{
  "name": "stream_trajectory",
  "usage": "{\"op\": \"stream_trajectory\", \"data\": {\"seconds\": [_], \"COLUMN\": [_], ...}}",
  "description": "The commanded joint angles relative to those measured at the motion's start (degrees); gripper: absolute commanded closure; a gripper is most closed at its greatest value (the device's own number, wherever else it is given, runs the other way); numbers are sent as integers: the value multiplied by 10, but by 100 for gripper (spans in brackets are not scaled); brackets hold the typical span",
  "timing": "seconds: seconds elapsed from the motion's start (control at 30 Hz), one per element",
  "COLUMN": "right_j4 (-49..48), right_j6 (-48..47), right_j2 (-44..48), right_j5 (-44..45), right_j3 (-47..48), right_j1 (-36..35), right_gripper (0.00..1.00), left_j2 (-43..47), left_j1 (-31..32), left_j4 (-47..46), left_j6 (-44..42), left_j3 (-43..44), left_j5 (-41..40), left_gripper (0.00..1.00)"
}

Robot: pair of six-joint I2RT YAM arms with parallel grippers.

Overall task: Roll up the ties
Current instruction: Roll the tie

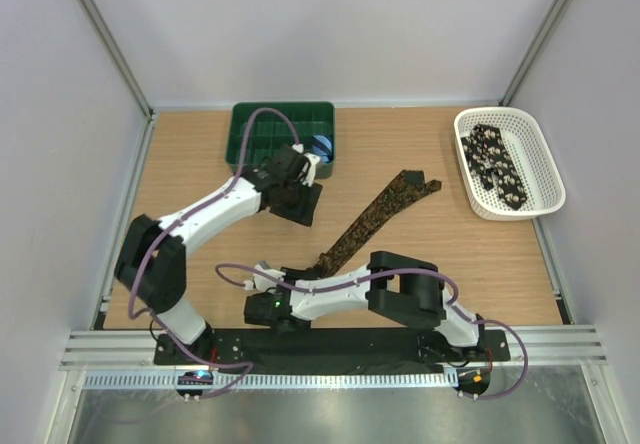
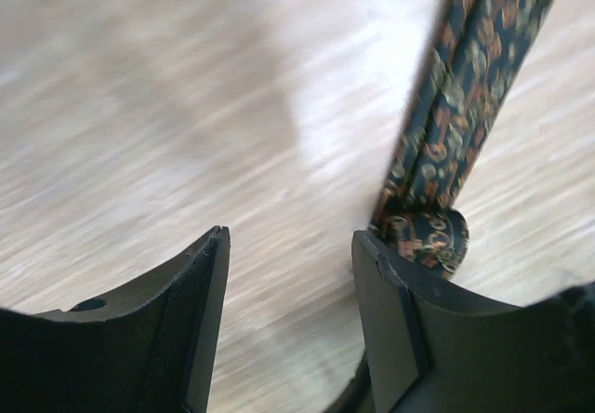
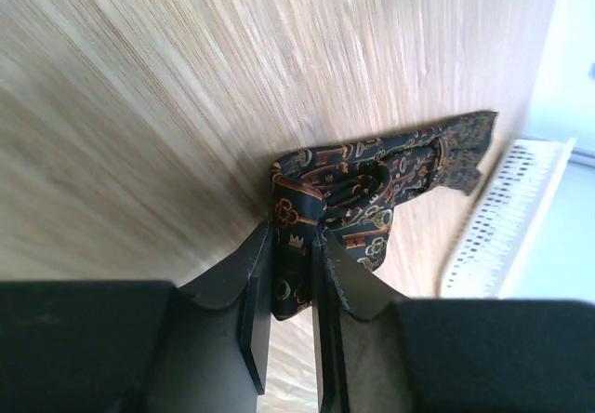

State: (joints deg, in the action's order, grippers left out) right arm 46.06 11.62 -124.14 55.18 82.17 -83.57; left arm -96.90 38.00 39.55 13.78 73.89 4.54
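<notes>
White walls box in the wooden table [image 1: 200, 154] I am working over. The brown tie [image 1: 380, 209] lies slantwise across the middle, its pointed ends toward the far right. Its near end runs under the right arm [image 1: 340, 294], which reaches leftward along the near side and hides that end from above. From the wrist I see the right gripper [image 3: 294, 234] pinched narrow on a folded, partly coiled bit of that tie, with fabric filling the gap. The left gripper [image 2: 290, 234] stands parted with only bare wood between its fingers. A small rolled end of the tie sits just beside one finger; I cannot tell whether they touch. From above, the left arm [image 1: 210, 209] stretches to the near edge of the green tray [image 1: 300, 119] on the far side and covers part of it. A blue striped roll [image 1: 322, 146] sits in a right-hand compartment. At the far right, the white basket [image 1: 548, 159] holds a black tie [image 1: 492, 162] with pale spots.
</notes>
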Motion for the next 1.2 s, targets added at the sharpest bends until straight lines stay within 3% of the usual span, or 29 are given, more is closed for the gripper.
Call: {"op": "stream_trajectory", "data": {"seconds": [0.0, 0.1, 0.43, 0.57, 0.6, 0.67, 0.7, 1.0, 1.17], "right_j4": [-27, -2, -71, -70, -68, -64, -65, -55, -55], "right_j6": [38, 47, 40, 24, 22, 15, 11, -34, -38], "right_j2": [59, 45, 98, 92, 86, 82, 80, 55, 50], "right_j5": [-52, -45, -125, -122, -111, -110, -107, -63, -57], "right_j3": [-6, 9, -39, -41, -37, -38, -39, -27, -26], "right_j1": [-1, -2, 14, 17, 17, 17, 17, 3, 2], "right_gripper": [99, 99, 99, 96, 81, 79, 79, 80, 80], "left_j2": [70, 67, 177, 166, 158, 132, 123, -41, -89], "left_j1": [-12, -12, -17, -17, -16, -16, -15, 34, 61], "left_j4": [-101, -107, -251, -296, -288, -287, -253, 47, 117], "left_j6": [31, 34, 70, 34, 32, 20, 13, -57, -82], "left_j3": [-42, -45, -208, -228, -210, -196, -166, 51, 89], "left_j5": [-23, 15, -84, 7, 46, 112, 149, 149, 137], "left_gripper": [41, 41, 41, 41, 41, 41, 41, 37, 37]}}
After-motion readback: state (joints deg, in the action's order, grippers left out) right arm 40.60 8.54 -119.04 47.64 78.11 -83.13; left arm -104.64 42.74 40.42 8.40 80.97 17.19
